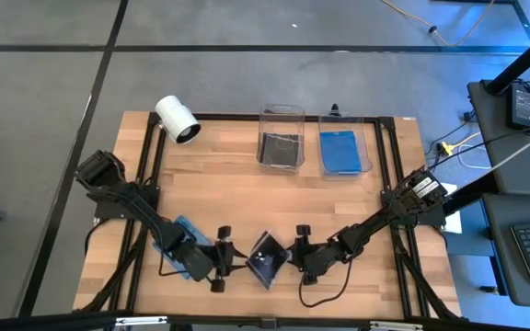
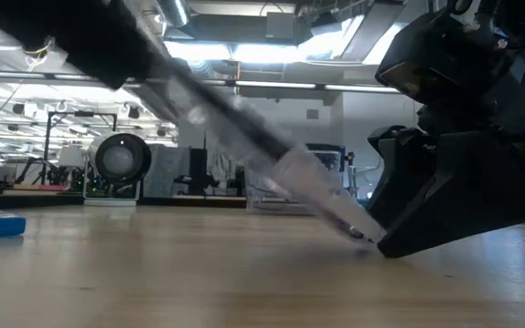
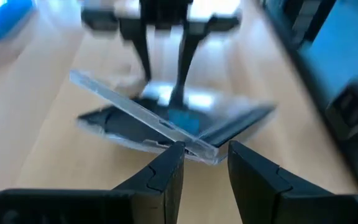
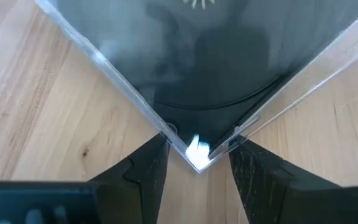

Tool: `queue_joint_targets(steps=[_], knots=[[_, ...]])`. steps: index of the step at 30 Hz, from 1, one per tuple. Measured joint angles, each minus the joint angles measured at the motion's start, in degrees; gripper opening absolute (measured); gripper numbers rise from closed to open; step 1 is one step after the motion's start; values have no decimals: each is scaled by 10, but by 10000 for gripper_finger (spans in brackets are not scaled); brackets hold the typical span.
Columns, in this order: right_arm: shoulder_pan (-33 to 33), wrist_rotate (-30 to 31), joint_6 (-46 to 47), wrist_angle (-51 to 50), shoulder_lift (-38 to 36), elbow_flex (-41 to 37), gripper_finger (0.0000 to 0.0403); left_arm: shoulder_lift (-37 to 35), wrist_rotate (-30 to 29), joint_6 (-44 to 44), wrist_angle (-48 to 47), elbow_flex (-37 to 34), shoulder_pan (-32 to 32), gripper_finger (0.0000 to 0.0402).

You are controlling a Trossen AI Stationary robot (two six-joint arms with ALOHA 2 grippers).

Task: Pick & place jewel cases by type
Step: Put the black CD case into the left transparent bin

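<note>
dark jewel case (image 1: 268, 258): we see it near the table's front edge, between the two grippers, tilted with one side raised off the wood.
right gripper (image 4: 197, 163): we see its jaws partly open, closed on a corner of the dark jewel case.
left gripper (image 3: 205, 163): we see its jaws partly open at the case's opposite corner; the fingers touch its edge, but whether they grip it we cannot tell.
blue jewel case (image 1: 184, 248): lies flat under the left arm, beside the dark one.
left bin (image 1: 281, 112): holds dark cases.
right bin (image 1: 345, 119): holds blue cases.
white camera (image 1: 177, 119): at the table's far left corner.
</note>
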Motion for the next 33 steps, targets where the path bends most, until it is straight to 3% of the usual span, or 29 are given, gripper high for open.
queue_joint_targets(steps=[5,13,20,33], knots=[[-1,2,-6,10,1,1,172,0,-5,10,70,3,2,116],[-1,6,-13,12,2,2,172,1,-13,29,85,2,3,116],[-2,14,-46,27,3,2,172,2,-16,121,134,2,4,116],[-17,12,-113,54,4,1,172,0,-15,241,135,1,17,116]])
